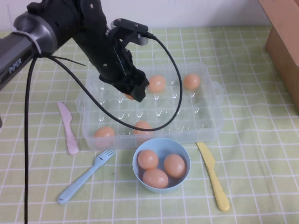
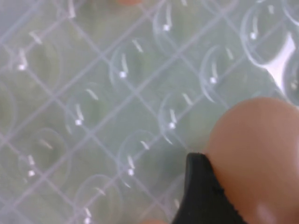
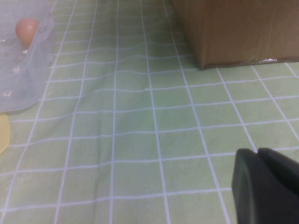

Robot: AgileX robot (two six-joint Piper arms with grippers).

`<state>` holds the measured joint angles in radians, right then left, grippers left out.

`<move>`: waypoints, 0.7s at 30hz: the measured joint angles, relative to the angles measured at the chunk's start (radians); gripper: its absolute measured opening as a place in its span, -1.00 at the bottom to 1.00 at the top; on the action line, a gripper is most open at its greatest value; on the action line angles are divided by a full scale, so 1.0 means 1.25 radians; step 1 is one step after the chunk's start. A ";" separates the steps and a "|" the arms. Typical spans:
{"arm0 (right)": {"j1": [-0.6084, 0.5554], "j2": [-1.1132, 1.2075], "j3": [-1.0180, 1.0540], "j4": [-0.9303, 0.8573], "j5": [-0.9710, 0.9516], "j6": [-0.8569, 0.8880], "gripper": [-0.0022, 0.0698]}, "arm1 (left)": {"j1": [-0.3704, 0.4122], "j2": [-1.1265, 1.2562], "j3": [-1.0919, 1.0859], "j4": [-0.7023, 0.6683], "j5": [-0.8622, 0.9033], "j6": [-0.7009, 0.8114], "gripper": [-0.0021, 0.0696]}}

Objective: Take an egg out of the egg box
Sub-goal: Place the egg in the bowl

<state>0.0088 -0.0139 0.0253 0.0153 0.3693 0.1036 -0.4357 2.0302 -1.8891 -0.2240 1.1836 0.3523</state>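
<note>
Fingers of the left end effector (image 1: 133,93) pinched a small orange-tan egg (image 2: 254,154) above the clear plastic dimpled egg box (image 1: 208,128). Right end effector (image 3: 266,186) hung closed over the green checked bench (image 3: 140,116), well apart.

Egg box and eggs on the worktop

The clear dimpled egg box (image 1: 205,122) sits open; an orange-tan egg (image 1: 130,96) is held up in the left gripper (image 1: 135,93), four more in the dimples.
</note>
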 joint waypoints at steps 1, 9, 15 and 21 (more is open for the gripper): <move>0.000 0.000 0.000 0.000 0.000 0.000 -0.99 | -0.008 -0.006 0.000 0.000 0.007 0.004 0.04; 0.000 0.000 0.000 0.000 0.000 0.000 -0.99 | -0.115 -0.022 0.040 0.000 0.031 0.035 0.04; 0.000 0.000 0.000 0.000 0.000 0.000 -0.99 | -0.186 -0.086 0.217 0.064 -0.005 0.026 0.04; 0.000 0.000 0.000 0.000 0.000 0.000 -0.99 | -0.194 -0.139 0.325 0.104 -0.087 0.002 0.04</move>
<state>0.0088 -0.0139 0.0253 0.0153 0.3693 0.1036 -0.6779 1.8568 -1.4826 -0.0937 1.0745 0.3553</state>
